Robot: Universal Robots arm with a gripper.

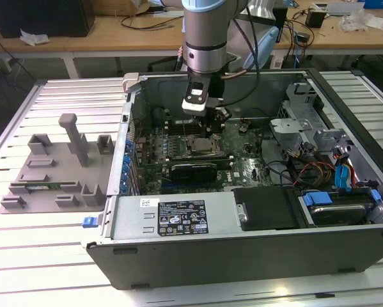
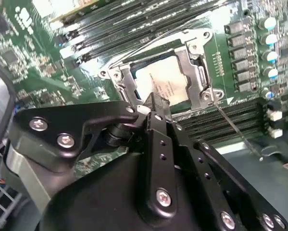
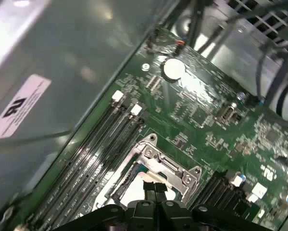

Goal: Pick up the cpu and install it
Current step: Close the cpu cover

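Hand point(image 1: 211, 130) is down inside the open computer case point(image 1: 255, 246), which lies on a ribbed metal surface point(image 1: 44, 256) with a grey parts tray point(image 1: 25, 182) on the exterior view's left. Wooden desks point(image 1: 101, 31) stand behind. In the second wrist view the fingers point(image 2: 156, 103) are pressed together at the edge of the cpu point(image 2: 167, 79), which sits flat in the motherboard socket point(image 2: 197, 77).
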